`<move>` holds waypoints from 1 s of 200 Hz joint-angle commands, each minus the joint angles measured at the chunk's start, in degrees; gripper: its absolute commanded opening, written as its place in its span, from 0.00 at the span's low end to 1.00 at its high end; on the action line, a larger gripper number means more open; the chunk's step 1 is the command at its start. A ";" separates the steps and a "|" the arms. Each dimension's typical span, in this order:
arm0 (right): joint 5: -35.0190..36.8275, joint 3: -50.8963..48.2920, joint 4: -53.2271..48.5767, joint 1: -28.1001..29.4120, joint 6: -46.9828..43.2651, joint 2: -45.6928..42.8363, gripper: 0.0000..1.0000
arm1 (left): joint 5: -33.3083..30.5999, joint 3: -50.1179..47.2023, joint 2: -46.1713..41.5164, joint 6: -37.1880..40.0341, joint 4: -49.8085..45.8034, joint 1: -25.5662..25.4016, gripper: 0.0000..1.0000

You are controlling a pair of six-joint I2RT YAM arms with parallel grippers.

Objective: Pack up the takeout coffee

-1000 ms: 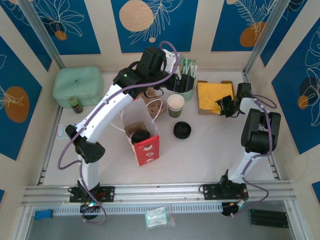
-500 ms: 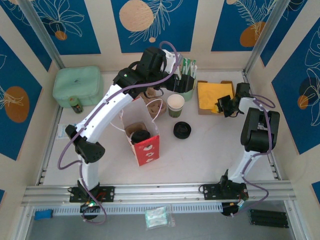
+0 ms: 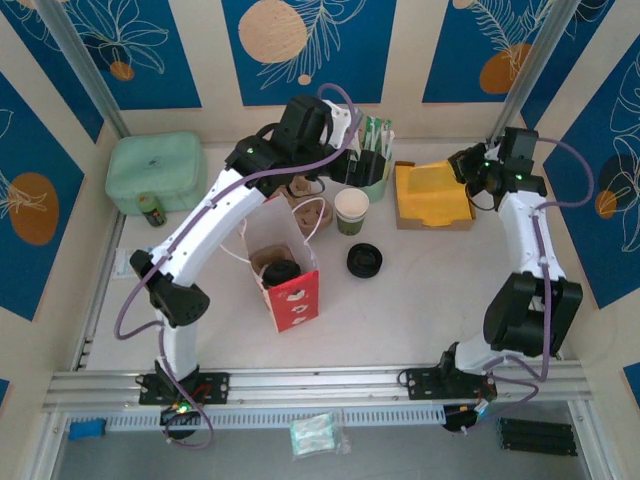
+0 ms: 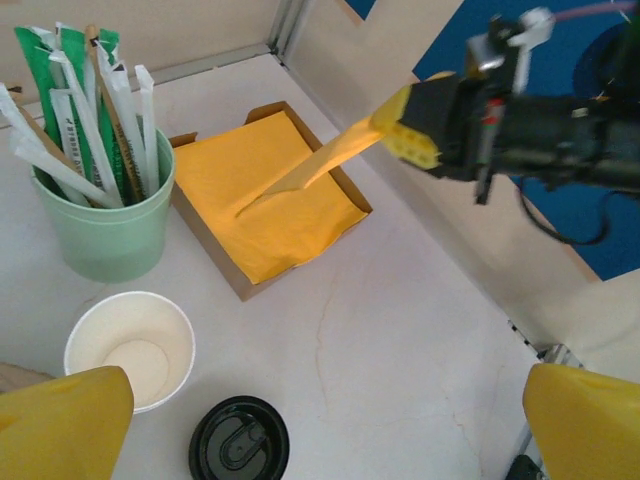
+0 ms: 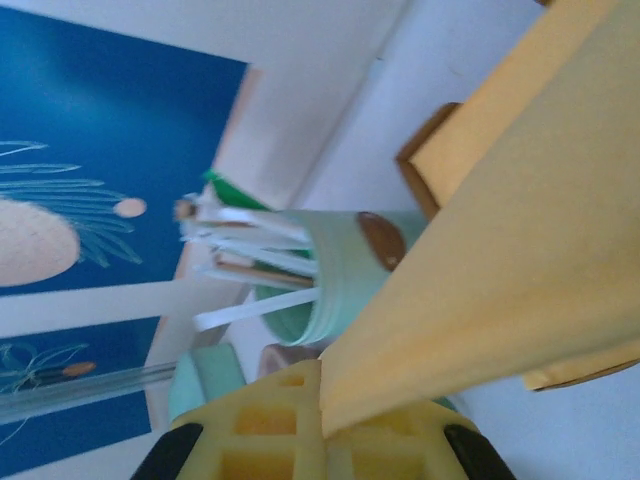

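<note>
From above, the takeout coffee (image 3: pixel 281 271) stands down inside the red-and-white paper bag (image 3: pixel 298 300), black lid up, left of the table's middle. The right gripper (image 3: pixel 466 168) is at the back right, over the box of yellow napkins (image 3: pixel 430 226), well apart from the bag. Its jaws are pressed together, but from here I can't pick out what they hold. The left gripper (image 3: pixel 348 160) reaches to the back, just beside the green cup of straws (image 3: pixel 372 180) and beyond the bag. Its fingers are hard to make out under the wrist. Between the bag and the napkin box stand a lidless cup (image 3: pixel 351 210) and a stack of black lids (image 3: pixel 364 260). A brown cardboard carrier (image 3: pixel 312 213) sits behind the bag, partly under the left arm.

In the left wrist view, the two yellow fingers sit in the lower corners, spread wide with nothing between them. Beyond them are the lidless cup and the lids, cut off by the bottom edge. Across the table the right gripper pinches the corner of one napkin (image 4: pixel 310 170), which slants up off the stack in the box.

In the right wrist view, two yellow fingers meet at the bottom edge, and the napkin runs out from them, close and blurred. The straw cup shows behind, lying sideways in the frame. The bag and coffee are out of frame.
</note>
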 commanded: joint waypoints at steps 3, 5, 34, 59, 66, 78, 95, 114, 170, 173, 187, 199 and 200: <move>-2.48 3.07 -4.89 1.46 -3.01 -4.00 0.00 | -2.87 1.98 -3.96 2.32 -2.23 0.19 0.99; -2.69 3.32 -5.06 1.59 -3.00 -4.33 0.00 | -3.13 1.98 -4.12 2.40 -2.41 0.24 0.99; -6.65 6.55 -7.01 3.92 -3.72 -8.39 0.00 | -4.97 1.26 -6.94 3.08 -3.45 2.43 0.99; -9.69 10.13 -8.37 6.95 -3.98 -11.01 0.00 | -6.21 -0.72 -10.55 3.00 -3.28 5.16 0.99; -10.37 11.41 -8.74 8.17 -3.99 -11.50 0.00 | -6.53 -1.46 -11.76 2.91 -3.15 6.21 0.99; -11.34 13.94 -9.57 10.39 -4.25 -11.95 0.00 | -6.87 -3.13 -13.82 2.37 -2.67 8.03 0.99; -13.65 18.05 -10.15 13.73 -4.06 -11.65 0.00 | -6.81 -5.85 -16.97 1.58 -1.88 10.87 0.99; -15.44 23.31 -10.90 18.38 -4.19 -10.45 0.00 | -6.94 -8.67 -20.10 1.23 -1.23 13.53 0.99; -17.26 41.22 -15.32 32.34 -6.57 -2.89 0.00 | -7.47 -16.20 -27.76 1.37 -1.66 17.62 1.00; -17.31 42.09 -15.61 32.93 -6.72 -2.40 0.00 | -7.47 -16.67 -28.24 1.30 -1.60 17.75 0.99; -17.77 46.07 -16.91 35.77 -7.18 0.24 0.00 | -7.43 -19.02 -30.43 1.20 -1.56 18.03 0.99; -18.27 49.87 -18.28 37.92 -7.62 2.82 0.00 | -7.12 -21.15 -32.36 0.96 -1.35 18.21 0.99; -18.29 50.13 -18.35 38.16 -7.67 3.02 0.00 | -7.03 -21.32 -32.56 0.95 -1.33 18.21 1.00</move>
